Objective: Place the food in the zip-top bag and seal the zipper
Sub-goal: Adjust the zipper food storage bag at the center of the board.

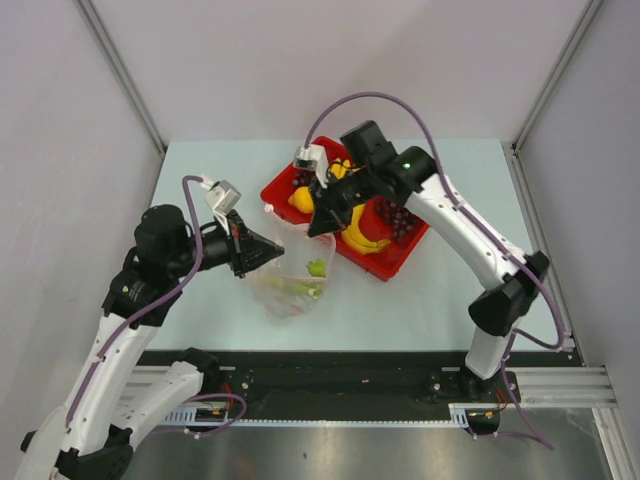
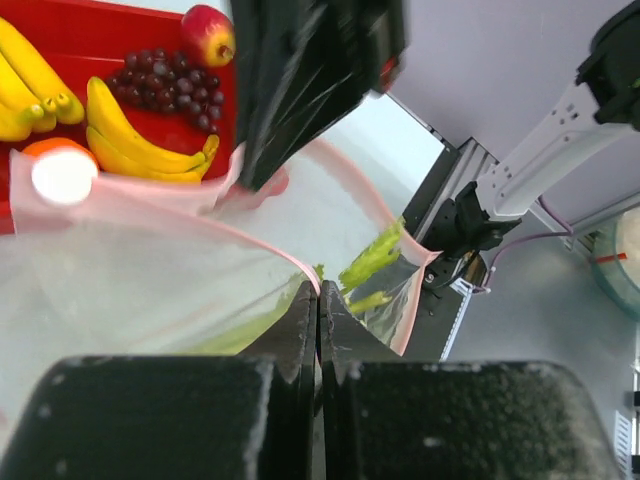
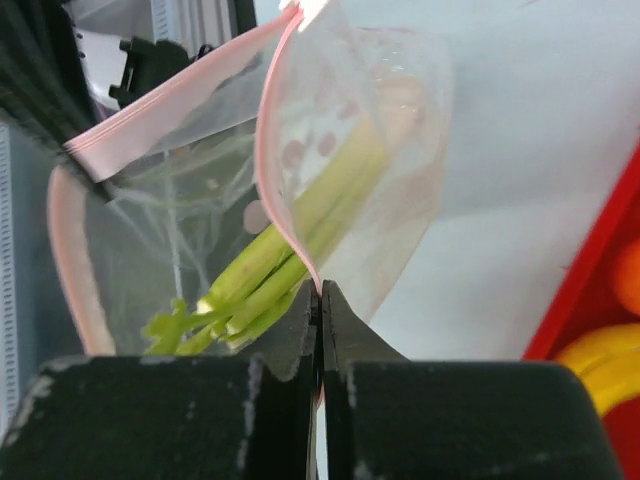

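The clear zip-top bag [image 1: 288, 287] hangs between both arms with its mouth spread open. My left gripper [image 1: 268, 247] is shut on the near rim, pinching the pink zipper [image 2: 180, 225] at the fingertips [image 2: 320, 292]. My right gripper [image 1: 316, 228] is shut on the opposite rim, its jaws closed on the pink strip [image 3: 320, 290]. A green-white leek-like stalk [image 3: 270, 262] lies inside the bag. The rest of the food sits in the red tray [image 1: 280, 190]: bananas [image 2: 140, 145], dark grapes [image 2: 165, 85], a red apple [image 2: 208, 33] and an orange [image 2: 50, 150].
The red tray stands just behind and right of the bag, under the right arm's wrist. Grey walls close in the pale table [image 1: 420, 300] on three sides. The black rail [image 1: 350, 375] with both arm bases runs along the near edge.
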